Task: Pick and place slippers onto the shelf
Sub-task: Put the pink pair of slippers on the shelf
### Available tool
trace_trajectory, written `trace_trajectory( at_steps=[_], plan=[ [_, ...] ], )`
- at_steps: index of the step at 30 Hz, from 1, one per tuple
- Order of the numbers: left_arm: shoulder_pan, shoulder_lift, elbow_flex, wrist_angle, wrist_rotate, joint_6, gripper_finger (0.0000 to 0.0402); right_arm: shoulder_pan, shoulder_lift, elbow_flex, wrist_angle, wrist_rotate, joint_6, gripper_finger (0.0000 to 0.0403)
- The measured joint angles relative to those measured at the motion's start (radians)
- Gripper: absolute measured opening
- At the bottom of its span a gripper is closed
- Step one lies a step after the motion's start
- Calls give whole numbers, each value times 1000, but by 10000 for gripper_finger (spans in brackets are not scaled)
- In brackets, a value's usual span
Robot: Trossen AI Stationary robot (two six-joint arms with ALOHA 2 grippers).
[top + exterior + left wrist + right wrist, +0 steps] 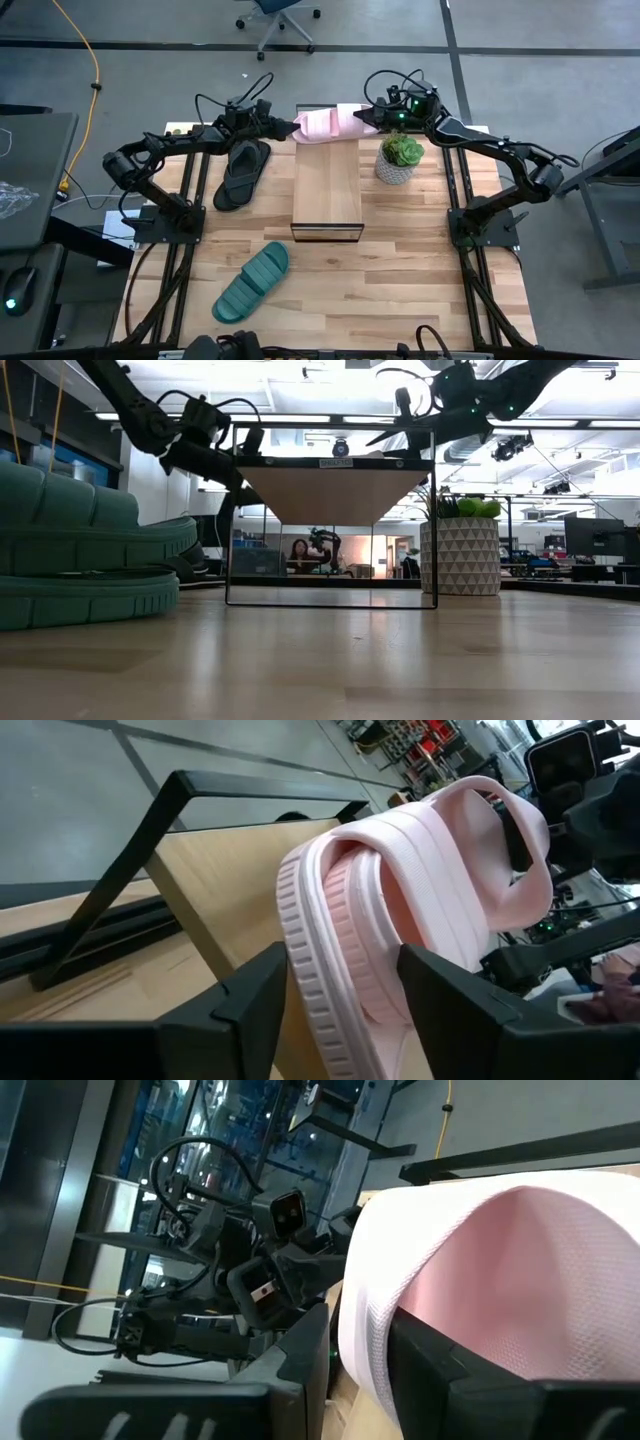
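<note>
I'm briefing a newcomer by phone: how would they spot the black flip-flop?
Find the wooden shelf in the middle of the table. The black flip-flop lies flat on the tabletop just left of it. It alone has broad crossing straps; the teal slide is ribbed, the pink slide broad-banded.

Pink slide (325, 124) on shelf (327, 190) end; teal slide (252, 282), black flip-flop (242, 172) on tabletop.

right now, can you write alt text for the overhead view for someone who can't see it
Overhead view: both grippers meet at a pale pink slipper on the far end of a narrow wooden shelf, the left gripper closing on one end and the right gripper clamping the other. A black flip-flop, a teal slide and a potted plant sit on the table.
</note>
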Motion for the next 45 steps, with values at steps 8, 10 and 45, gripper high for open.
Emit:
trace_trajectory(
  at_steps=[8,10,45],
  plan=[
    [0,0,0,-8,7,0,98,0,0,0,0,0,-1,81],
    [0,1,0,-18,2,0,68,1,0,0,2,-3,-1,81],
    [-5,1,0,-40,-31,11,8,-24,0,0,-31,-21,2,81]
  ],
)
